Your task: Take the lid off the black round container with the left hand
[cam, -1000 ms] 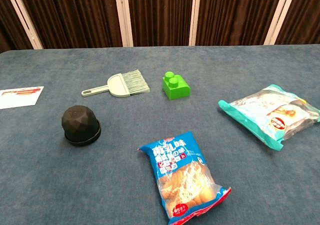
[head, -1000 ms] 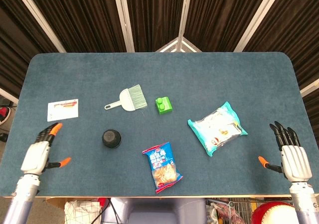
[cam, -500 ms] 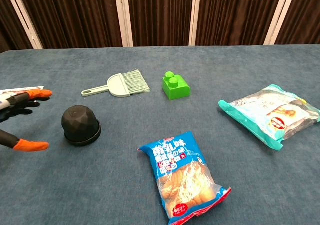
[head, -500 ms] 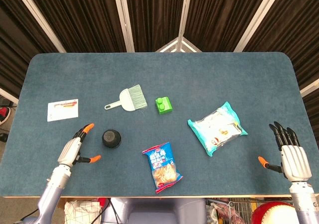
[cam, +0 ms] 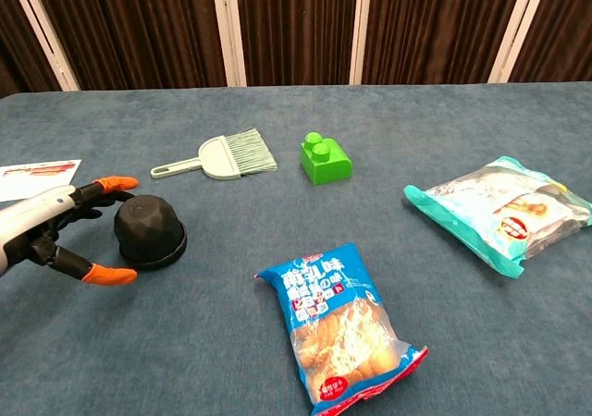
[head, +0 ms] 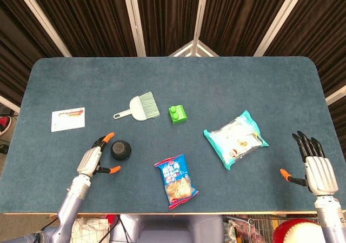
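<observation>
At the far left of the blue-carpeted table [head: 216, 81] lies a small white card [head: 68, 119] with red printing, flat and well apart from everything else. Just right of it and nearer the front edge, the left hand [head: 93, 159] reaches in low over the table, fingers spread and orange-tipped, thumb parted from the rest so that the hand forms an open bracket. It holds nothing. In the chest view the left hand [cam: 51, 231] has one fingertip above and behind the black round container [cam: 150, 232] and the thumb tip in front of it, both close to the container; whether either actually touches it cannot be told.

The black round container [head: 121, 150] stands upright on the table just right of that hand, its faceted domed lid [cam: 146, 222] still seated on the wider base ring.

Behind it, toward the middle of the table, a pale green hand brush [head: 138, 107] lies flat with its handle pointing left. Just right of the brush sits a bright green building block [head: 178, 114]. Nearer the front edge, a blue snack packet [head: 175, 181] lies flat, and to its right a larger teal-edged snack bag [head: 236, 139].

At the far right the right hand [head: 316, 167] hovers above the table near its front corner, fingers straight and apart, thumb out to the side, holding nothing.
</observation>
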Robot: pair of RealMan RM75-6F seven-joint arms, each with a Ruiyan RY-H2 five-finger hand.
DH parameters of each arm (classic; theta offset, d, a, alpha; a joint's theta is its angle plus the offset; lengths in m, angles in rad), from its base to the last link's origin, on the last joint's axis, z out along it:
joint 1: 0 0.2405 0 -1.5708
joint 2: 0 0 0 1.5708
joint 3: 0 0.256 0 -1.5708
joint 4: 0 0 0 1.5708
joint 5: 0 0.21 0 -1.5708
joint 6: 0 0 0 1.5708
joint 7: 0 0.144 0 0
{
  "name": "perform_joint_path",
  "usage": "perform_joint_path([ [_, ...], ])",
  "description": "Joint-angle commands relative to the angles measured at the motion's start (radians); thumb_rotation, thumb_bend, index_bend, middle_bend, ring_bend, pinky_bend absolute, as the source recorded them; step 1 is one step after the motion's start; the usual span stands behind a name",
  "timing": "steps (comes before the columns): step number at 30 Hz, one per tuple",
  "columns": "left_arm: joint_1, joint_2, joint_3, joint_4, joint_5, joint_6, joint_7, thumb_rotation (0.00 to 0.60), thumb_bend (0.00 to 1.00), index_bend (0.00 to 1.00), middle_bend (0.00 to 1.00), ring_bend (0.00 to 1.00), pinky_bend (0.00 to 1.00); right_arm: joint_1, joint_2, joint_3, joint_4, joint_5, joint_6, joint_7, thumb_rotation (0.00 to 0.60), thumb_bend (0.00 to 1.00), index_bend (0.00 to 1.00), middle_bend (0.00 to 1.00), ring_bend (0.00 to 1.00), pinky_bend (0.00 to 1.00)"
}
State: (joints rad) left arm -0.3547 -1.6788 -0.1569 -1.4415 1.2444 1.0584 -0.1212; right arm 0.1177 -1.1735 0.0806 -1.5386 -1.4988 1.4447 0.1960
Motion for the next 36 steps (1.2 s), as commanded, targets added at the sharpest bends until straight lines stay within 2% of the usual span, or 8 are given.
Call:
perform_joint_path([
  [1, -0.007, -0.012, 0.001, 0.012, -0.005, -0.003, 0.008, 0.600, 0.16, 0.00, 0.09, 0.00, 0.00, -0.001, 0.000, -0.001, 0.000, -0.001, 0.002, 0.002, 0.600, 0.21, 0.00, 0.03, 0.11, 0.04],
  [7, -0.016, -0.034, 0.000, 0.031, -0.015, -0.007, 0.015, 0.600, 0.18, 0.00, 0.12, 0.00, 0.00, -0.002, 0.001, -0.002, 0.000, -0.003, 0.002, 0.008, 0.600, 0.21, 0.00, 0.03, 0.11, 0.04],
  [27, -0.036, -0.076, -0.002, 0.080, -0.011, -0.001, 0.001, 0.600, 0.40, 0.00, 0.20, 0.00, 0.00, 0.001, -0.003, -0.011, 0.004, -0.006, -0.010, 0.016, 0.600, 0.21, 0.00, 0.03, 0.11, 0.04],
  [32, -0.038, -0.079, -0.002, 0.093, -0.010, -0.001, -0.008, 0.600, 0.39, 0.00, 0.19, 0.00, 0.00, 0.006, -0.007, -0.014, 0.002, -0.008, -0.020, 0.017, 0.600, 0.21, 0.00, 0.03, 0.11, 0.04],
  [36, -0.039, -0.077, 0.000, 0.097, -0.005, 0.000, -0.016, 0.600, 0.27, 0.00, 0.12, 0.00, 0.00, 0.012, -0.010, -0.010, 0.002, -0.003, -0.028, 0.008, 0.600, 0.21, 0.00, 0.03, 0.11, 0.04],
])
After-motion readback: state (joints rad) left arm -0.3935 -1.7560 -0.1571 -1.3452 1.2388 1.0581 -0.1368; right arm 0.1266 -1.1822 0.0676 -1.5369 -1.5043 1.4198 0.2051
